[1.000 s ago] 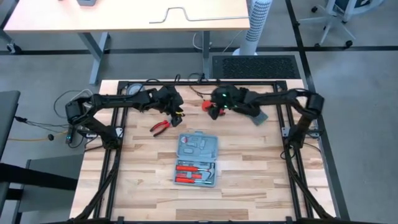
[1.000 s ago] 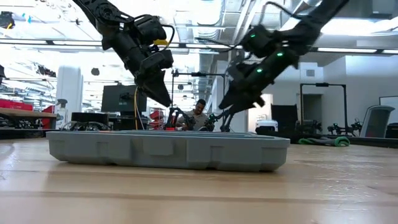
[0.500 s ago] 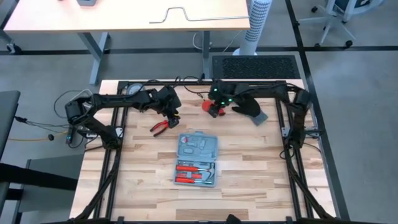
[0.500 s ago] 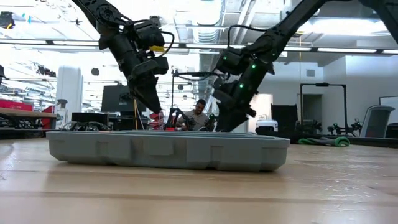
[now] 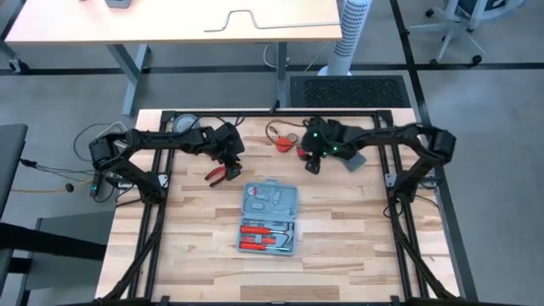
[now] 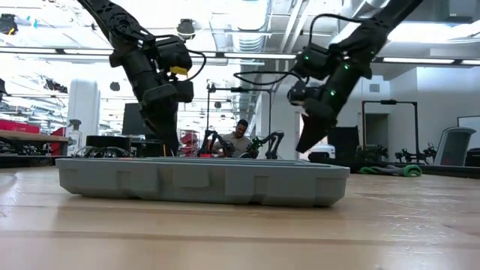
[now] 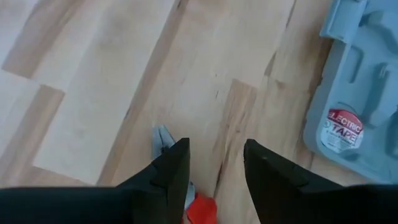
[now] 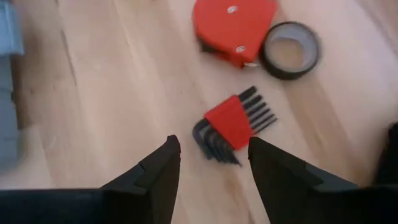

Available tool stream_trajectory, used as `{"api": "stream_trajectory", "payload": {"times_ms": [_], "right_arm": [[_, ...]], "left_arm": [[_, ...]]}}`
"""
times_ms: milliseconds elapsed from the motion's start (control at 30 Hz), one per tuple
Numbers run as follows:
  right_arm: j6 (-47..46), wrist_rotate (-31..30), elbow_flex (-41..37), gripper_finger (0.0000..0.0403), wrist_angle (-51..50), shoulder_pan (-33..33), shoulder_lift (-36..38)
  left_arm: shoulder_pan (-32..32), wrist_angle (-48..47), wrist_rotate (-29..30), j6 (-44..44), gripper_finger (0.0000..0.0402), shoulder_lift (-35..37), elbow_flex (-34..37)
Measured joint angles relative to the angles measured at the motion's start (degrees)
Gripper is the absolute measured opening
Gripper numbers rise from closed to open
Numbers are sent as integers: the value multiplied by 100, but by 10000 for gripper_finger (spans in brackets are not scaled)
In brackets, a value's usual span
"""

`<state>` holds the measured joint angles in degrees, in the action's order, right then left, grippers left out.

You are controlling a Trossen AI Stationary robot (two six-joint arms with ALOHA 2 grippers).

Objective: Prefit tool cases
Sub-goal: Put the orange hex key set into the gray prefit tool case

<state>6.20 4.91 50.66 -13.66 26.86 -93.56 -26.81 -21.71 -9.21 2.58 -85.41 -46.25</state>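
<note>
The open blue-grey tool case (image 5: 270,217) lies flat in the middle of the table, with red-handled tools in its near half; in the low view the case (image 6: 202,180) fills the foreground. Red-handled pliers (image 5: 219,174) lie on the wood just left of the case's far end. My left gripper (image 5: 229,160) stands open low over them; the pliers' grey tip (image 7: 163,140) shows beside one finger and a red handle (image 7: 202,208) between both. My right gripper (image 8: 211,146) hangs open above a red hex key set (image 8: 231,127), clear of it.
A red tape measure (image 8: 233,28) and a dark tape roll (image 8: 289,56) lie beyond the hex keys at the table's far side. A black glove (image 5: 344,151) lies under the right arm. The black frame rails (image 5: 153,221) run along the table's sides.
My left gripper has come down and a little toward the table's left edge, onto the pliers. My right gripper has come down and gone toward the table's right edge, away from the red tape measure, which stays in place.
</note>
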Motion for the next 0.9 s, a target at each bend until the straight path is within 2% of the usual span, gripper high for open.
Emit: {"api": "stream_trajectory", "payload": {"times_ms": [100, 300, 467, 633, 900], "right_arm": [[244, -63, -129, 190, 360, -225, -11], [1165, -1005, -151, 179, 409, -779, -349], [1232, -1680, -147, 170, 436, -933, -532], [1236, -1853, -143, 158, 625, -870, -522], [1232, -1749, -144, 144, 634, -836, -522]], "left_arm": [[27, 62, -3, 122, 142, 0, 3], [48, 271, 0, 219, 142, 0, 3], [48, 275, 28, 232, 142, 0, 3], [48, 315, 53, 232, 142, 0, 3], [48, 322, 75, 228, 142, 0, 3]]}}
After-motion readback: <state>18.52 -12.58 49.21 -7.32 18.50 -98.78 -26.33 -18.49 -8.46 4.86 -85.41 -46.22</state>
